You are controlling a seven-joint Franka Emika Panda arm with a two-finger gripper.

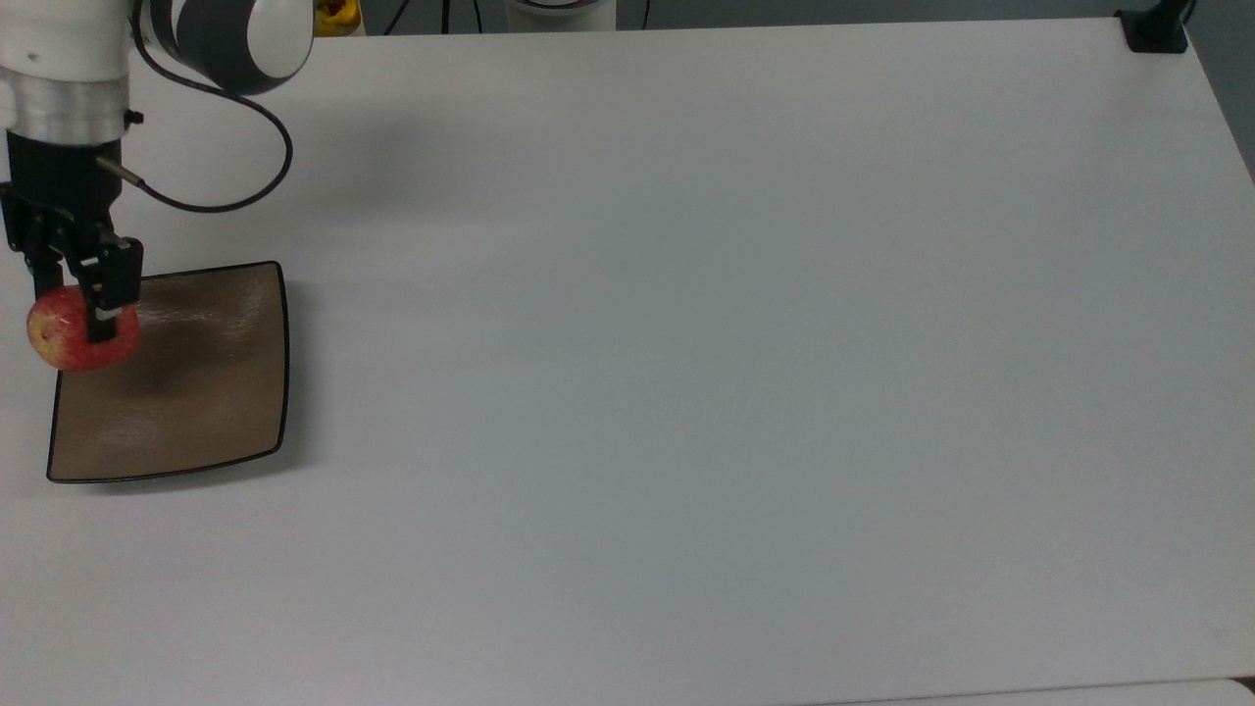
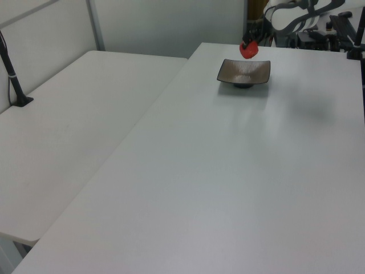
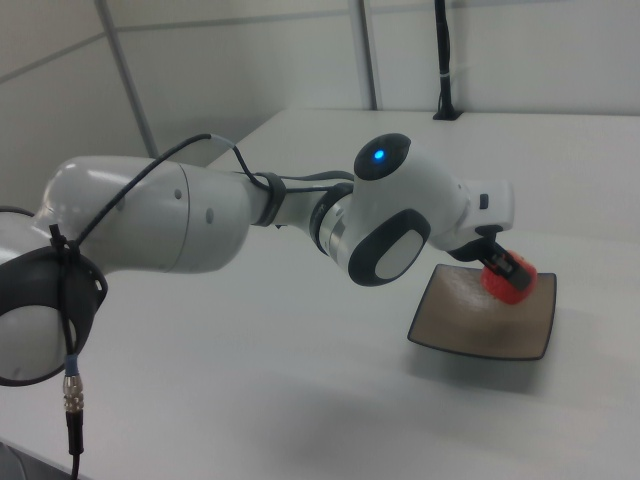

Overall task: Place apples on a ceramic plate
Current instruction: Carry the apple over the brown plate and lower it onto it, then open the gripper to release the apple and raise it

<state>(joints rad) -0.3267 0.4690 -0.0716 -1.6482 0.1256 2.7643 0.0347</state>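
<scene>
My gripper (image 1: 76,319) is shut on a small red apple (image 1: 67,338) with a yellowish patch, held in the air. The apple hangs over the square tan-brown ceramic plate (image 1: 196,392), above the plate's upper left corner in the top view. A dark shadow falls on the plate beneath it. In the left view the apple (image 2: 248,50) floats just above the plate (image 2: 244,72) near its far edge. The right view shows the apple (image 3: 508,278) in the gripper (image 3: 503,270) above the plate (image 3: 485,318), with the arm reaching in from that side's left.
The plate stands near the left edge of the white table (image 1: 686,392) in the top view. A black post base (image 1: 1155,29) sits at the table's top right corner. A second white table (image 2: 68,125) adjoins on the left view's left.
</scene>
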